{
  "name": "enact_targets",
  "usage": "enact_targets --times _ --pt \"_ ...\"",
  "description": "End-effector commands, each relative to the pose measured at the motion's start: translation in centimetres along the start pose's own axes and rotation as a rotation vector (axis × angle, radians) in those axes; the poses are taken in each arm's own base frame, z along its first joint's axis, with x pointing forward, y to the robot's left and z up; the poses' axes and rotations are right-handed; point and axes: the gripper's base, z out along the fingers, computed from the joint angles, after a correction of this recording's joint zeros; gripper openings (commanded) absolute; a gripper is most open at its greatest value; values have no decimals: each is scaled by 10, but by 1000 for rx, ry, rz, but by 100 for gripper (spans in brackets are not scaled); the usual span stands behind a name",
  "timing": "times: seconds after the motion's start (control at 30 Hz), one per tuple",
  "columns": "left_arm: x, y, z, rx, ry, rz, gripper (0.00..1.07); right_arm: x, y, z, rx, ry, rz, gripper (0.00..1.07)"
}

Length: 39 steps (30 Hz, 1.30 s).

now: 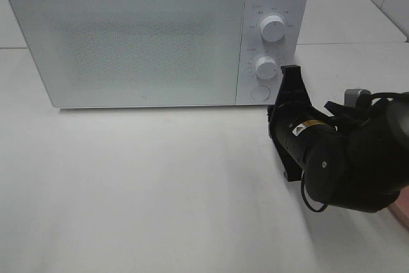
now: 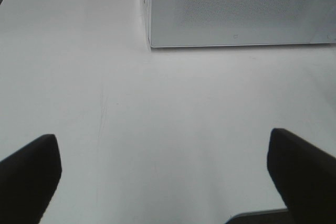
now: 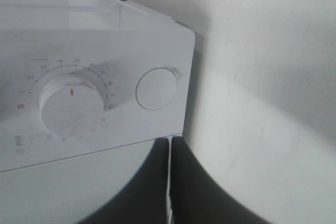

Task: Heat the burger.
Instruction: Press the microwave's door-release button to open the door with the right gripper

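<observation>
I held the right gripper (image 1: pixel 291 73) pinched fully together on nothing, its tips near the round button (image 3: pixel 157 88) of the white microwave (image 1: pixel 128 36), whose door was closed. The left gripper (image 2: pixel 163 148) hung spread wide over the table (image 2: pixel 157 93). I could not tell where the burger was.

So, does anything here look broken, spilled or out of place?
Nothing stands out. The microwave stands level, door shut; no spill shows on the table; the right fingers, closed, are near the round button.

White microwave (image 1: pixel 140 36), black tool (image 1: pixel 289 81)
</observation>
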Motion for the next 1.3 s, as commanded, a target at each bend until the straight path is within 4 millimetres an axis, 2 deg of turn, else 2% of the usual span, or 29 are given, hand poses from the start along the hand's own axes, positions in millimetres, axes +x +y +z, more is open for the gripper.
enact_targets --times 0.03,0.27,0.37,0.43,0.7,0.97,1.3 --pt "-1 -1 0 2 -6 -10 100 2 2 5 -17 0 2 0" --pt "-1 -1 0 2 -6 -10 100 -4 10 32 -38 19 17 0" --pt "-1 -1 0 2 -6 -10 100 -5 10 34 -28 18 20 0" --pt "-1 -1 0 2 -6 -10 100 -5 10 47 11 26 33 0" --pt "-1 -1 0 2 -6 -10 100 -6 10 69 0 10 50 0" --pt "-1 -1 0 2 -6 -10 100 -5 11 81 -2 24 64 0" --pt "-1 -1 0 2 -6 -10 100 -9 11 84 -23 2 77 0"
